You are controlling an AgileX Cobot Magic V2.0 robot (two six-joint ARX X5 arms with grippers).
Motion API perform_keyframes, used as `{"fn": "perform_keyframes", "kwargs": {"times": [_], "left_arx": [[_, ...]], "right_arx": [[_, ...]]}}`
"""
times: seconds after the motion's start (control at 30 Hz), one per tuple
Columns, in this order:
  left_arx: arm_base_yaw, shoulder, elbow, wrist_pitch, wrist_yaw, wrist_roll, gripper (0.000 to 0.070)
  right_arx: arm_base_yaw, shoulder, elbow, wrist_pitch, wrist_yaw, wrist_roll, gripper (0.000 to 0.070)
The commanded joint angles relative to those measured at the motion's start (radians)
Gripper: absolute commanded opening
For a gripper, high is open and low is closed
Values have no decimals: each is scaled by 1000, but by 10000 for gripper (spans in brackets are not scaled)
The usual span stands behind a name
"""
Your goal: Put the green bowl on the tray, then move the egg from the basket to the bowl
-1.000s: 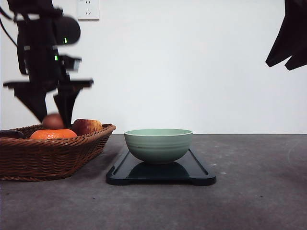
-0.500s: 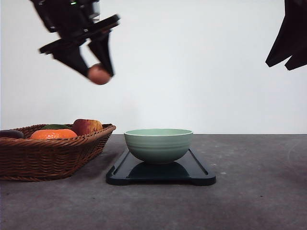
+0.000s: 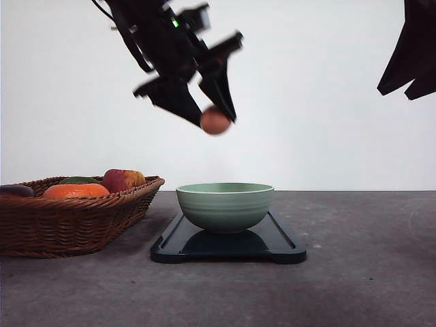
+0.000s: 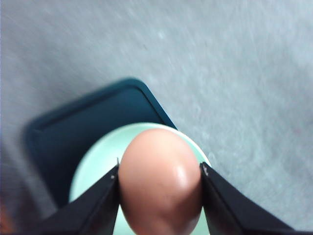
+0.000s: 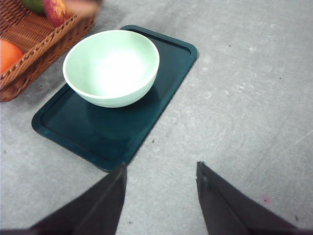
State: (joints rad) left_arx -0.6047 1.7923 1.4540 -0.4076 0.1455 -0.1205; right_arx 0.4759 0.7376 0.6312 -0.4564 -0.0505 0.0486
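The green bowl [image 3: 225, 206] is sitting on the tray [image 3: 286, 246], so step 2 is in progress: the left gripper [image 3: 216, 116] is clamping the egg [image 3: 215, 120] while hanging above the bowl, toward its 11 o'clock edge in the front view. The basket [image 3: 75, 221] is lying at the bowl's 9 o'clock. The right gripper [image 5: 161, 188] is idling with its jaws wide and holding nothing; the next move is likely calling for centring, lowering into the bowl, then a gentle release.

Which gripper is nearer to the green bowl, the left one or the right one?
Left. The left gripper holds the egg above the green bowl. The right gripper hangs open, high and off to its right.
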Motion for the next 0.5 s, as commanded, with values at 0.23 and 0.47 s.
{"fn": "perform_keyframes", "kwargs": {"times": [0.23, 0.47], "left_arx": [[-23, 143, 24, 41, -26, 7, 188], [-24, 215, 24, 68, -26, 30, 188]], "right_arx": [[5, 6, 3, 6, 2, -8, 277], [6, 6, 3, 6, -1, -7, 277]]}}
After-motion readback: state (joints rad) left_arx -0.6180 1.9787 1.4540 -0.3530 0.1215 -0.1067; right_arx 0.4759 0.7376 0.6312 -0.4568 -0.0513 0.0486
